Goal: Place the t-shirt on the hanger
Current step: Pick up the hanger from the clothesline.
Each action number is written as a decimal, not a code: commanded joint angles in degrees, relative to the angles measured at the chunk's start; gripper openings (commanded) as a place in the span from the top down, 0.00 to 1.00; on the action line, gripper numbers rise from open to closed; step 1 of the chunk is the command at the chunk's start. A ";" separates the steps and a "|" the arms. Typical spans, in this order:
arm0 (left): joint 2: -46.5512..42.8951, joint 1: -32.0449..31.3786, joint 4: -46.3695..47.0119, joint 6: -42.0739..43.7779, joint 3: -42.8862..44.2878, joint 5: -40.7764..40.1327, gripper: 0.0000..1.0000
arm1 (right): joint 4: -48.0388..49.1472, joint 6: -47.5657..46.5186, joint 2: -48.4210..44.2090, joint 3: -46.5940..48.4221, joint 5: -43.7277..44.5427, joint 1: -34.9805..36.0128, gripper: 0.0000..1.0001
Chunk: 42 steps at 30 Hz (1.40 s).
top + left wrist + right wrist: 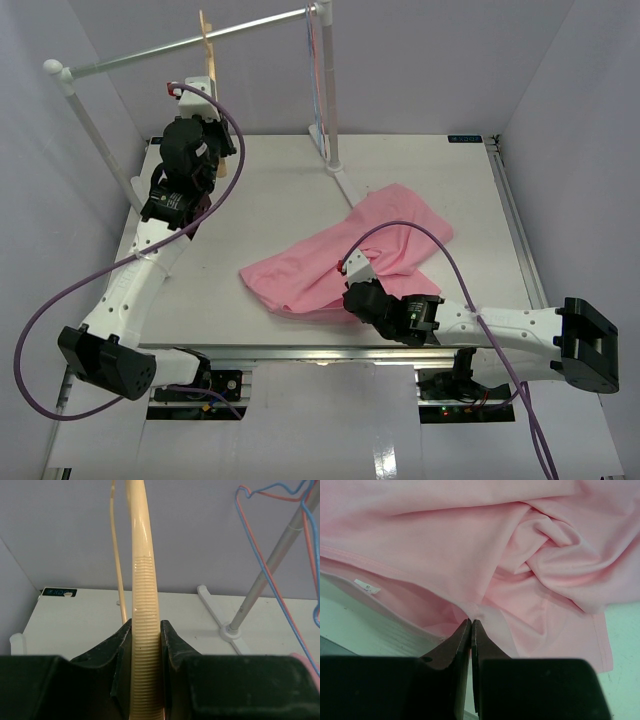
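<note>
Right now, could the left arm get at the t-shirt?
Probably not: the left end effector is shut on the wooden hanger by the rack, and the t-shirt lies across the table, pinched by the right end effector.

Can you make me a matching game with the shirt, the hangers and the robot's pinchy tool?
Things:
1 t-shirt
2 wooden hanger
3 wire hangers
4 right tool

States:
A gripped by the left tool
B pinching pink cloth
C crumpled on the table
D thin, pink and blue

Pairs: 1-C, 2-A, 3-D, 4-B
</note>
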 commanded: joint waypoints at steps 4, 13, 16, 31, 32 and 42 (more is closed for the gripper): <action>-4.50 0.28 5.52 2.23 -0.82 5.17 1.00 | 1.89 -0.81 -1.17 0.60 0.61 -0.19 0.92; -6.29 0.25 4.57 2.84 -3.21 8.25 1.00 | 1.90 -0.90 -1.70 0.58 0.40 -0.19 0.92; -7.94 0.26 3.59 4.46 -4.39 9.76 1.00 | 1.84 -0.97 -1.61 0.70 0.22 -0.17 0.92; -20.17 0.24 -12.53 -0.88 -9.72 11.62 1.00 | 1.90 -0.81 -2.23 0.52 0.00 -0.19 0.92; -21.76 0.20 -12.12 -0.88 -10.67 11.86 1.00 | 1.90 -0.85 -2.02 0.60 0.04 -0.27 0.92; -33.13 0.20 -22.33 -9.46 -23.14 38.55 1.00 | -1.14 1.95 -5.78 1.03 -3.73 -8.90 0.92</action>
